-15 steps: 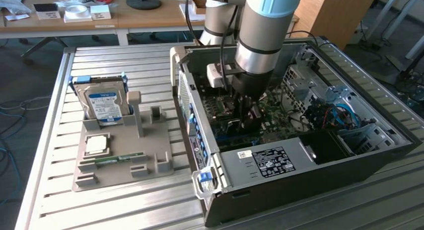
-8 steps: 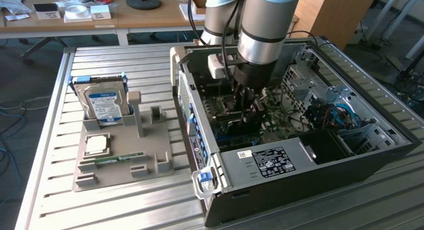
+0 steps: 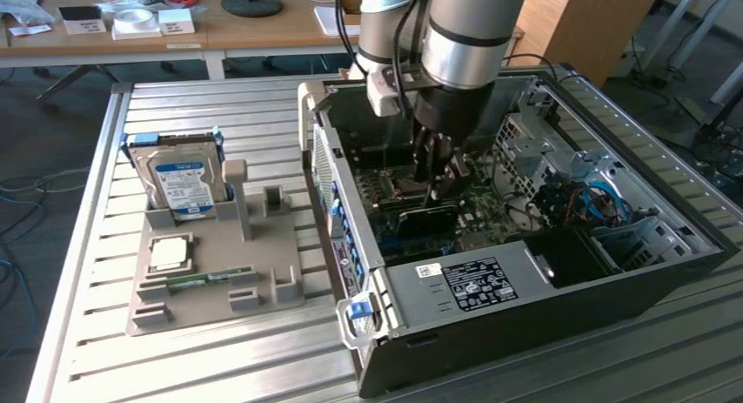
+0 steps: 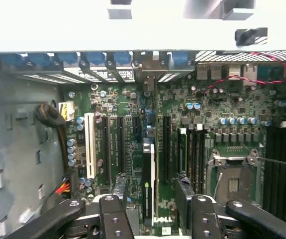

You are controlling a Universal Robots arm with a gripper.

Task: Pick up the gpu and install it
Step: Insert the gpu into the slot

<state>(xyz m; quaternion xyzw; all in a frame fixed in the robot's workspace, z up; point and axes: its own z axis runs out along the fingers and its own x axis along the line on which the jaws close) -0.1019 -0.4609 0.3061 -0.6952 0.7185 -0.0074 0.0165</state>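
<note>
- End effector [image 4: 150,190] is down inside the computer case [image 3: 558,333], jaws spread wide, gripping nothing that I can see.
- Scene, biggest first?
- Slatted metal table [image 3: 232,359]. The open case lies on it at the exterior view's right, with the arm [image 3: 465,37] reaching down into it. A grey parts holder [image 3: 215,290] sits on the table just beside the case, at the exterior view's left. The hard drive [image 3: 180,181] stands upright in it, and the green memory stick [image 3: 209,277] lies low on it.
- Inside the case?
- The motherboard [image 4: 133,114] covers the floor of it, with the bare CPU socket [image 4: 232,181] off to one side of the slots.
- Where is the gpu?
- The gpu [image 4: 148,169] stands on edge on the motherboard, in the row of expansion slots. I judge it is in a slot, but I can't tell from here whether it is fully seated.
- Relation to the end effector?
- It is directly beneath, in the gap between the two fingers [image 4: 118,186]. Its long axis runs along the slots toward the rear bracket openings, parallel to the inner faces of the fingers. One finger is on each flat side of the card. I see a gap on both sides, so neither finger is touching it.
- Which finger is nearer?
- About equal, so I won't call it.
</note>
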